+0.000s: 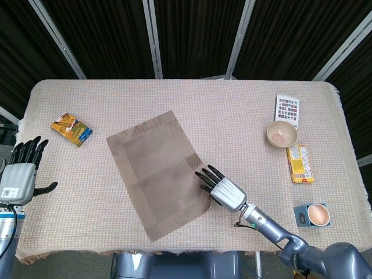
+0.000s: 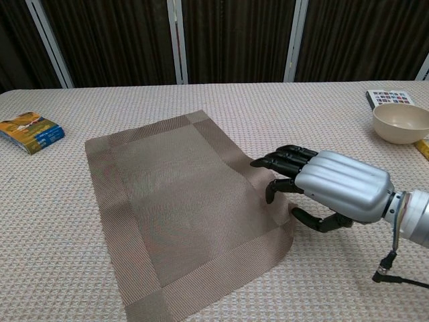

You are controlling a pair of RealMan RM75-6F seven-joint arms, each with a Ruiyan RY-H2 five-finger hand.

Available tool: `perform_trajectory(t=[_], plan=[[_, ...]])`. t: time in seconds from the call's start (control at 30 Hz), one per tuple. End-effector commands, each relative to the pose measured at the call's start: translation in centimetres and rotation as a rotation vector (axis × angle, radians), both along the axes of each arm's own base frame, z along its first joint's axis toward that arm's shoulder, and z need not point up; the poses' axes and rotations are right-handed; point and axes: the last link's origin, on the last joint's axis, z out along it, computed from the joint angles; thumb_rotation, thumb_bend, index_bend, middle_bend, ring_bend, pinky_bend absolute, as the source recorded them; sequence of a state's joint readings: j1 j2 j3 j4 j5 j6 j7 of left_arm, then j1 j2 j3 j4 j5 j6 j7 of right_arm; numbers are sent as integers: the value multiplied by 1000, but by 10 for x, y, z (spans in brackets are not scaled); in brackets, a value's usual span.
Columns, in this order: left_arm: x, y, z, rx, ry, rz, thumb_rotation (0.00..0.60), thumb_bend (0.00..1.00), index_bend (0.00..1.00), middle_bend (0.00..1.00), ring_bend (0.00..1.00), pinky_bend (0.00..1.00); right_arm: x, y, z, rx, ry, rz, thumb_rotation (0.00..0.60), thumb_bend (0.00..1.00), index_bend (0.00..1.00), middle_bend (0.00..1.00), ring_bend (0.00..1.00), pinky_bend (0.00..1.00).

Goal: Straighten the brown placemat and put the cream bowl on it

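Note:
The brown placemat [image 1: 154,171] [image 2: 174,215] lies slanted left of the table's middle, its long sides running from upper left to lower right. My right hand [image 1: 221,189] [image 2: 328,188] is at its right edge. The fingers [image 2: 285,161] lie on top of the mat, one curled down, and the thumb sits under the raised edge, as the hand closes on the mat. The cream bowl [image 1: 282,135] [image 2: 401,123] stands upright far to the right, away from both hands. My left hand [image 1: 20,174] hovers at the table's left edge, fingers apart and holding nothing.
A blue and yellow packet [image 1: 71,129] [image 2: 30,131] lies at the left. Behind the bowl is a colour card [image 1: 288,109]; in front of it a yellow box [image 1: 299,164]. A blue holder with a cup [image 1: 312,214] sits near the front right corner.

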State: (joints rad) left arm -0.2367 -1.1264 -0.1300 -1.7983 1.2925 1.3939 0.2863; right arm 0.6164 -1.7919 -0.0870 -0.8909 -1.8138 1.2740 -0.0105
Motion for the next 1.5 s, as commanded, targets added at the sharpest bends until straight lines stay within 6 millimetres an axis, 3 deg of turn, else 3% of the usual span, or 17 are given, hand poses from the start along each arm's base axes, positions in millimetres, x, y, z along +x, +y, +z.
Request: perform_trajectory(t=[0.03, 0.13, 0.23, 0.4, 0.87, 1.03, 1.17, 1.33, 1.5], plan=[[0, 0, 0, 0, -1, 0, 600, 0, 0, 0, 0, 0, -2, 1, -1, 1, 11, 4, 600, 503, 409, 2, 0, 0], [0, 0, 0, 1, -2, 0, 600, 0, 0, 0, 0, 0, -5, 2, -1, 6, 23, 5, 600, 513, 503, 6, 0, 0], [0, 0, 0, 0, -3, 1, 600, 0, 0, 0, 0, 0, -7, 3, -1, 10, 28, 4, 600, 531, 524, 10, 0, 0], [0, 0, -1, -6, -7, 2, 600, 0, 0, 0, 0, 0, -8, 4, -1, 13, 23, 4, 600, 555, 708, 21, 0, 0], [1, -2, -3, -16, -5, -1, 600, 0, 0, 0, 0, 0, -19, 13, 13, 9, 19, 24, 600, 557, 748, 35, 0, 0], [1, -2, -4, -18, -5, 0, 600, 0, 0, 0, 0, 0, -23, 17, 29, -5, 24, 74, 600, 558, 748, 42, 0, 0], [1, -2, -4, -18, -7, 0, 600, 0, 0, 0, 0, 0, -29, 12, 53, -46, 81, 155, 600, 557, 748, 49, 0, 0], [1, -1, -4, -19, -8, 2, 600, 0, 0, 0, 0, 0, -36, -7, 83, -125, 192, 240, 600, 552, 748, 59, 0, 0], [0, 1, -5, -24, -10, 4, 600, 0, 0, 0, 0, 0, -36, -40, 105, -219, 330, 340, 600, 536, 748, 68, 0, 0]])
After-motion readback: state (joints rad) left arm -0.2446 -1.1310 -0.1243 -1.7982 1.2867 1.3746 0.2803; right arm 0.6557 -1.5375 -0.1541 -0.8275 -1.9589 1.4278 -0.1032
